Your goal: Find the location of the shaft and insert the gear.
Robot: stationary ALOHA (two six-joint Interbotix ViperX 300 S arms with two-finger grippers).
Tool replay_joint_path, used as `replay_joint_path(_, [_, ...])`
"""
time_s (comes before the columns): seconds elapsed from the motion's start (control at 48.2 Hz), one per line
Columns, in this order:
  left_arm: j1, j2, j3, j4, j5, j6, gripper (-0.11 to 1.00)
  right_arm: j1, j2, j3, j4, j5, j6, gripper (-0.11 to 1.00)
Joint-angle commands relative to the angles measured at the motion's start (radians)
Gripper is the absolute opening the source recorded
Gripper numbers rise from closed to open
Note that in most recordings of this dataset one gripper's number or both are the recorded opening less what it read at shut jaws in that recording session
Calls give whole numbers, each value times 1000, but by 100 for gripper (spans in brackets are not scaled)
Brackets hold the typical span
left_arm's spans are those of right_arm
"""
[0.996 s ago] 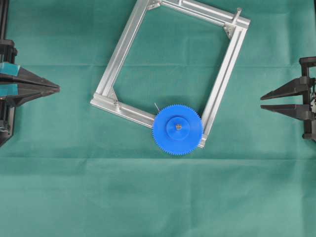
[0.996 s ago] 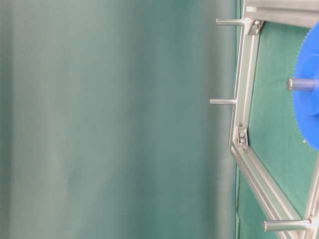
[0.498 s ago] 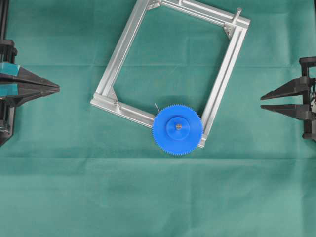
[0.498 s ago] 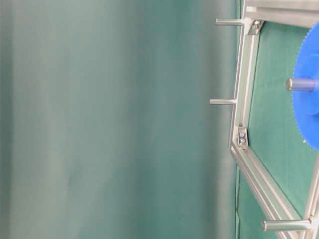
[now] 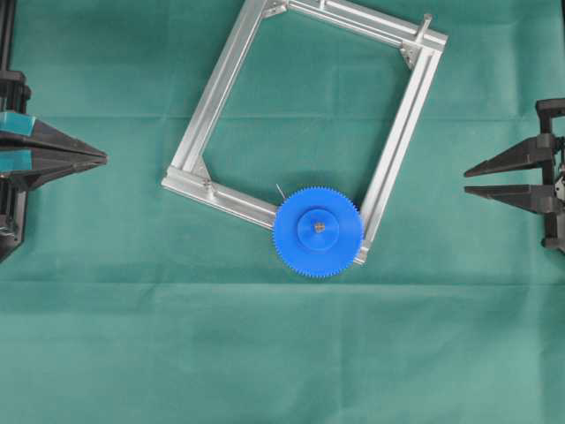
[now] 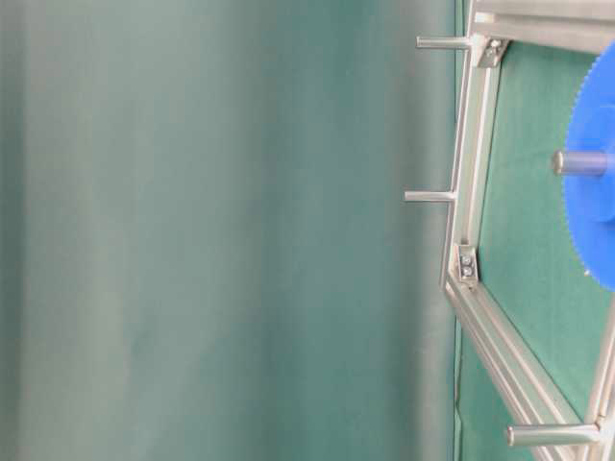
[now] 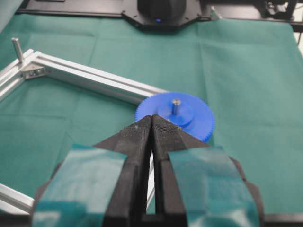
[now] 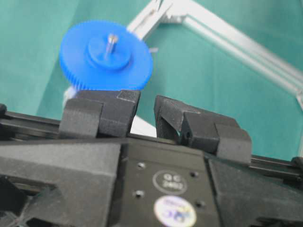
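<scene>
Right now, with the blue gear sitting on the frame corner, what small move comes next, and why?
Probably none beyond keeping both hands back. The blue plastic toothed gear sits flat on the aluminium frame, the short metal shaft pokes through its hub, and neither the left hand nor the right hand touches it.

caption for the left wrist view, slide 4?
Blue gear seated on the shaft at the aluminium frame, left gripper shut and clear of it.

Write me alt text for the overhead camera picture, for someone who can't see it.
A bright blue gear sits on the lower corner of a tilted aluminium frame on green cloth, a small grey shaft showing through its hub. The left gripper rests shut at the left edge; the right gripper, jaws apart and empty, sits at the right edge.
</scene>
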Motion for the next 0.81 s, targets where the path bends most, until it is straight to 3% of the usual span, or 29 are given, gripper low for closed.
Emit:
replay_joint_path(0.0, [2, 8, -17, -2, -9, 0, 1, 0, 23, -38, -2, -20, 2, 26])
replay_joint_path(0.789, [2, 8, -15, -2, -2, 0, 1, 0, 146, -40, -2, -20, 0, 26])
